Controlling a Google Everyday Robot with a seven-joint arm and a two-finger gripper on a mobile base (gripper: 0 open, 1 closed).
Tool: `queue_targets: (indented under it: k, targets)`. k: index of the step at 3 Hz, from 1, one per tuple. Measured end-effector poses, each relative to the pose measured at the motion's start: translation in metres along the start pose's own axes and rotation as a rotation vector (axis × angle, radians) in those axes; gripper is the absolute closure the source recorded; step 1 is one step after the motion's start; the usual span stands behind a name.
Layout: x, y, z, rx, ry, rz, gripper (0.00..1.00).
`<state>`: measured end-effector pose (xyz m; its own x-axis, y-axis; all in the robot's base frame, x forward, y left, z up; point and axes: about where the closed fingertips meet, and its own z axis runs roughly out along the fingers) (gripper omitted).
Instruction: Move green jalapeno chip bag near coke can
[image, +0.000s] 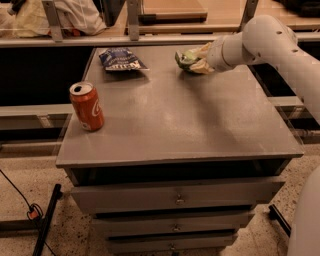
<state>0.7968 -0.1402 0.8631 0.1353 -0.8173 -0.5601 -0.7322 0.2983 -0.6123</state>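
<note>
The green chip bag (182, 58) lies at the far edge of the table (200, 130), right of centre. The gripper (195, 59) reaches in from the right and meets the bag's right end; whether it is clamped on the bag cannot be told. A blue chip bag (120, 59) lies far left, and the coke can (87, 106) stands upright near the left edge, well apart.

A: What sits on the grey tabletop (180, 125)?
B: The coke can (87, 106) stands upright near its left edge. A blue chip bag (120, 59) lies at the back, the green jalapeno chip bag (184, 58) back right, with the end effector (201, 61) at it.
</note>
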Motion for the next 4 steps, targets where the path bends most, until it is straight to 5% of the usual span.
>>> queue_targets:
  k: [1,2,4]
  targets:
    - [-0.010,0.000,-0.002,0.012,0.028,-0.027,0.88]
    - [-0.023,-0.002,-0.007,0.015,0.034,-0.024,1.00]
    - [-0.066,-0.012,-0.037,0.043,0.003,-0.049,1.00]
